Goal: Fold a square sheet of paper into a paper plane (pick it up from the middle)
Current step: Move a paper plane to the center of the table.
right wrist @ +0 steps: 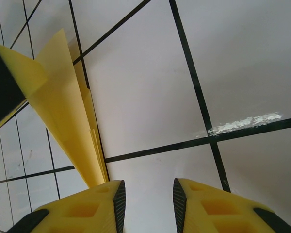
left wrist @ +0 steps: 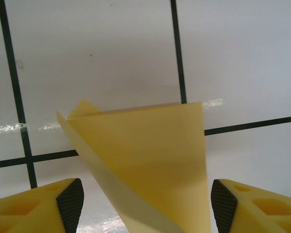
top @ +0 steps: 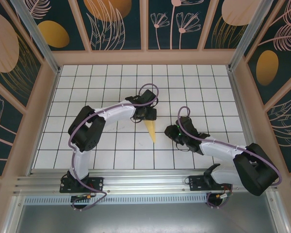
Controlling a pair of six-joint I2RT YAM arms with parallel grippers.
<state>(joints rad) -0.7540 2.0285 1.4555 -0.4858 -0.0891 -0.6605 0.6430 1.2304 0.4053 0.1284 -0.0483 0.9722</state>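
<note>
paper plane (top: 151,130) sits mid table (top: 111,150), point toward the near edge, wide far end untouched between the spread fingers of my left gripper (left wrist: 144,204) — right gripper (right wrist: 149,196) just right of it, slightly parted, empty — so i'd lift both straight up without snagging it.

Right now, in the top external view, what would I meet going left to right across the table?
left arm's elbow → paper plane → right gripper → right arm's elbow. The left gripper overlaps the paper plane, so it is left out of the order.
</note>
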